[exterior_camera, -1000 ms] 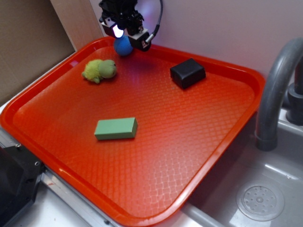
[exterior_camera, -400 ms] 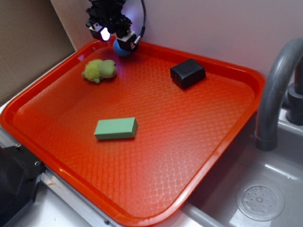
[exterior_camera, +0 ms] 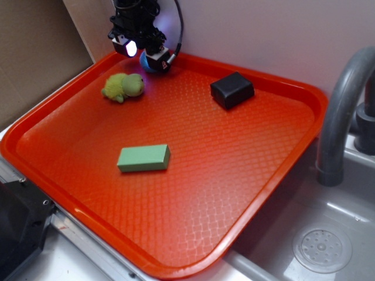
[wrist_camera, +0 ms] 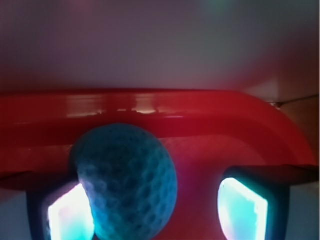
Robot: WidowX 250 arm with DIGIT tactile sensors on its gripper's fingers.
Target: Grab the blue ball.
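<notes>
The blue ball, bumpy and round, lies on the red tray by its far rim. In the exterior view only a sliver of the blue ball shows behind the gripper, which hangs low over it at the tray's back left. In the wrist view my gripper is open around the ball. The ball sits against the left glowing pad. A wide gap separates it from the right pad.
A yellow-green plush toy lies just front-left of the ball. A black block sits at the tray's back right and a green block in the middle. The wall rises right behind the tray rim. A grey faucet and sink are at the right.
The gripper moved left and then dropped lower over the ball, hiding most of it in the exterior view. The ball, toy and blocks stayed where they were.
</notes>
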